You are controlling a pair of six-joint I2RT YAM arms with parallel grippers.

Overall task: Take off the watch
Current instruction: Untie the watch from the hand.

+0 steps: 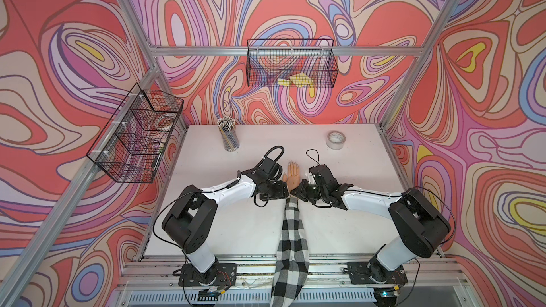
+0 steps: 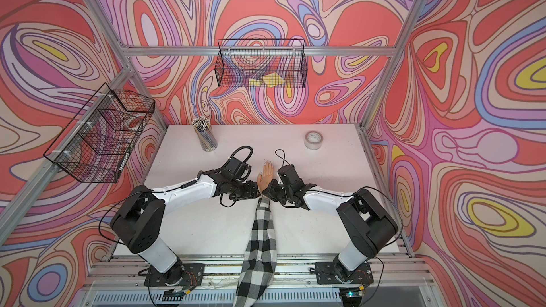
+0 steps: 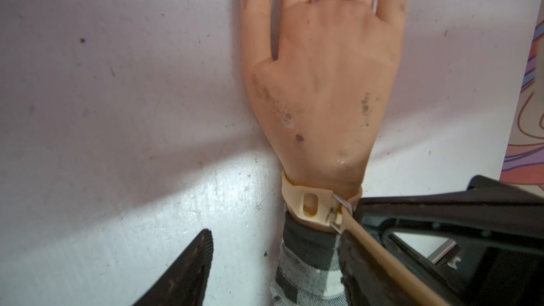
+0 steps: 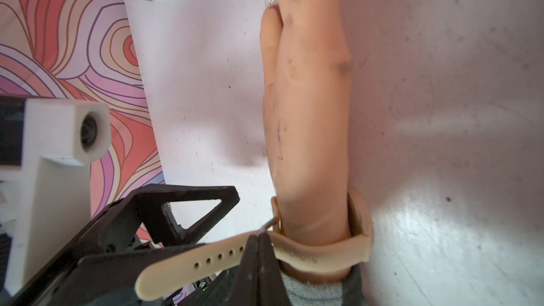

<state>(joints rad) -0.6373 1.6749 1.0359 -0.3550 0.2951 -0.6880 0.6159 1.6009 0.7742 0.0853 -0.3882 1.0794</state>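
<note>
Watch [image 4: 309, 253]: looped round the wrist of the mannequin hand [image 3: 323, 83], mid-table, just beyond the cuff of the checked sleeve [image 1: 291, 231]. Perforated free tail pinched just beside the buckle [image 3: 338, 210] by the right gripper [image 4: 257, 248], jaws fully closed on it. Left gripper [image 1: 282, 191]: roughly half open, empty, just left of the wrist. Hazards, judged: tail slipping from the narrow pinch under a hard pull; buckle not releasing, unbraced hand dragged across the table [image 1: 339, 217].
</note>
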